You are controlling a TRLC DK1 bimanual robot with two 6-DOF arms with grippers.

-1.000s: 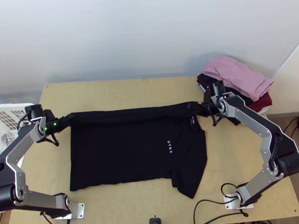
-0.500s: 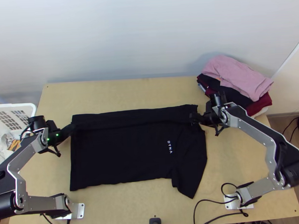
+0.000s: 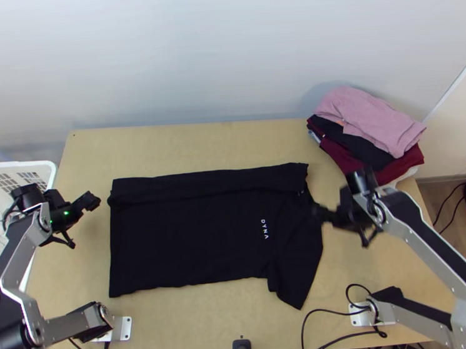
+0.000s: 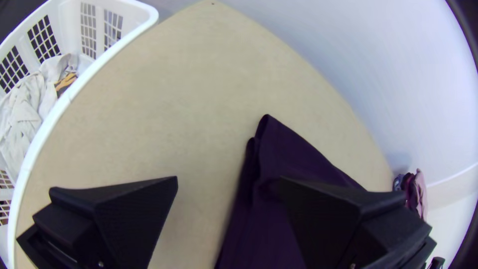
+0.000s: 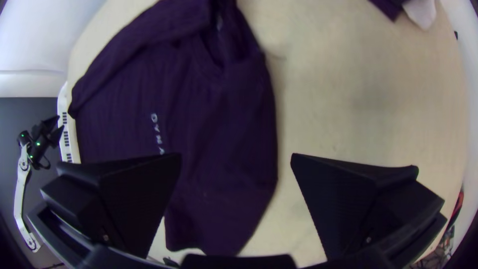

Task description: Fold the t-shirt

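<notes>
I see the black t-shirt (image 3: 192, 239) in the middle of my desk (image 3: 188, 145), spread, with its far side folded over as a long, soft band. The cloth is thin and matt, with small wrinkles and white lettering. The left end makes a rather straight edge; at the near right, one short sleeve (image 3: 298, 283) points to the near side. The desk is of pale, smooth wood.

My left tool (image 3: 90, 202) is just left of the far left corner of the shirt, and it is open, its two flat, wedge-shaped fingers well apart. My right tool (image 3: 319, 214) is at the right edge of the shirt, also open.

On the left there is a white plastic basket (image 3: 45, 164) with lattice walls. It contains crumpled whitish cloth (image 4: 25, 114) and a small orange-and-dark piece (image 4: 64, 82). At the far right lies a soft pile: pink cloth (image 3: 374, 120) on top, black cloth (image 3: 356, 144) and dark red cloth (image 3: 407, 162) under it.
</notes>
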